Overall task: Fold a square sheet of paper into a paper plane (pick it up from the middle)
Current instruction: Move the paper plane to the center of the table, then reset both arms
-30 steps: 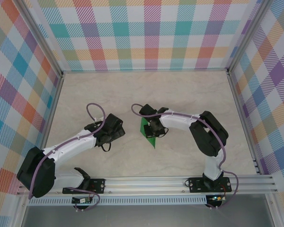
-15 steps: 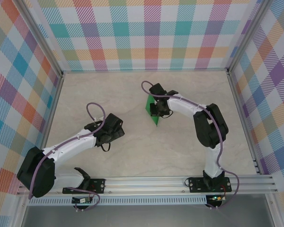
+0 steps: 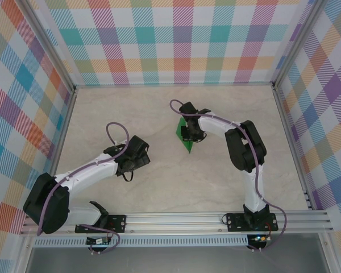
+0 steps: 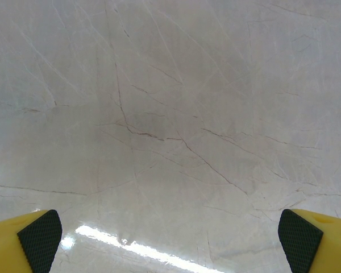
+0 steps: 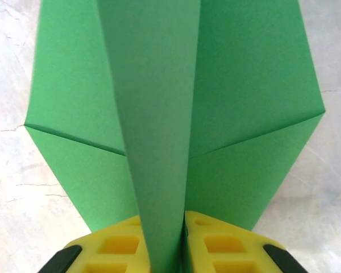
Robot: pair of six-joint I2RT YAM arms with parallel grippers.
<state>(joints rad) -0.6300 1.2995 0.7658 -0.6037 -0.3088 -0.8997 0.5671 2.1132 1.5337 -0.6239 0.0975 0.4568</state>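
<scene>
Carried farther from the bases, the paper plane point(image 3: 186, 145) is lying mid-table, long axis running near-to-far, keel sitting between the right gripper's point(image 5: 167, 250) fingers point(image 5: 216, 239); whether they are pinching, you cannot tell. The left gripper point(image 4: 170, 239) is hovering well apart, fingers spread.

Pale marbled tabletop point(image 3: 131, 114), pastel plaid walls point(image 3: 176, 40), aluminium rail point(image 3: 182, 219) along the near edge

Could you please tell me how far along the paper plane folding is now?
Folding looks done: the paper plane has a raised centre keel and two spread wings. In hand: the right gripper pinches that keel. The left gripper hangs open and empty. Left, probably: only letting go of the plane.
</scene>
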